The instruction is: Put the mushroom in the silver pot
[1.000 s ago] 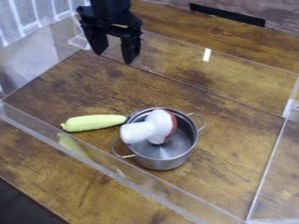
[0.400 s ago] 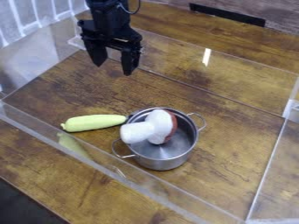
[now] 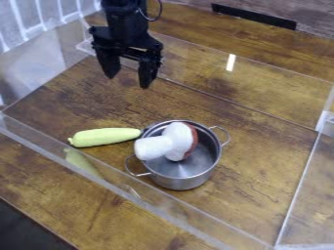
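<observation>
The mushroom (image 3: pixel 167 145), white stem and reddish-brown cap, lies inside the silver pot (image 3: pixel 183 170), its stem poking over the pot's left rim. The pot stands on the wooden table near the front. My gripper (image 3: pixel 127 72) hangs well behind and to the left of the pot, pointing down, its two black fingers spread open with nothing between them.
A long pale green vegetable (image 3: pixel 104 137) lies on the table just left of the pot. A low clear plastic wall (image 3: pixel 156 200) rings the work area, running along the front and the right side. White bars (image 3: pixel 20 24) stand at the far left.
The gripper has dropped slightly and shifted a little to the right, still open. The mushroom and pot have not moved.
</observation>
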`<state>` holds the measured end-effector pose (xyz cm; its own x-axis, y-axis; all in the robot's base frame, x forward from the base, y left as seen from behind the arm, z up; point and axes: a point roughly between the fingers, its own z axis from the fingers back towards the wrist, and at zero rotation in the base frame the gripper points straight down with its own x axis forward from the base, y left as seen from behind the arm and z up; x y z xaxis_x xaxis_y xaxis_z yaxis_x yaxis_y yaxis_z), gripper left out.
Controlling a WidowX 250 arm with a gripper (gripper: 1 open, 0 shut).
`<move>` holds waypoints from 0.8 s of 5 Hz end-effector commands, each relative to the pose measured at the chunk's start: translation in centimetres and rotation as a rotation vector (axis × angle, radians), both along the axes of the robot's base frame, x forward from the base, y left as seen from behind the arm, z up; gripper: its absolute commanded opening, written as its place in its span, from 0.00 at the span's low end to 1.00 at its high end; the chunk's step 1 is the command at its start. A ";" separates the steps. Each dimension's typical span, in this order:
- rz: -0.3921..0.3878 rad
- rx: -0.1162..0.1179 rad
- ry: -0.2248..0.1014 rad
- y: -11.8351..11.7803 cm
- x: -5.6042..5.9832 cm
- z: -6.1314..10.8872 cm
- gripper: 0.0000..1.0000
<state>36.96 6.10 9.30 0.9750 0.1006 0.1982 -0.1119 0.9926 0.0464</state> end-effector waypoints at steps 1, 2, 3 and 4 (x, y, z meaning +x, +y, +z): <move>0.018 0.024 -0.105 -0.3 1.3 5.0 1.00; 0.035 0.024 -0.128 -0.5 2.2 7.8 1.00; 0.023 0.017 -0.110 -1.1 2.0 7.7 1.00; 0.041 0.021 -0.092 0.0 2.1 7.1 1.00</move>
<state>38.61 5.48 13.81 0.9678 0.1289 0.2160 -0.1432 0.9883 0.0520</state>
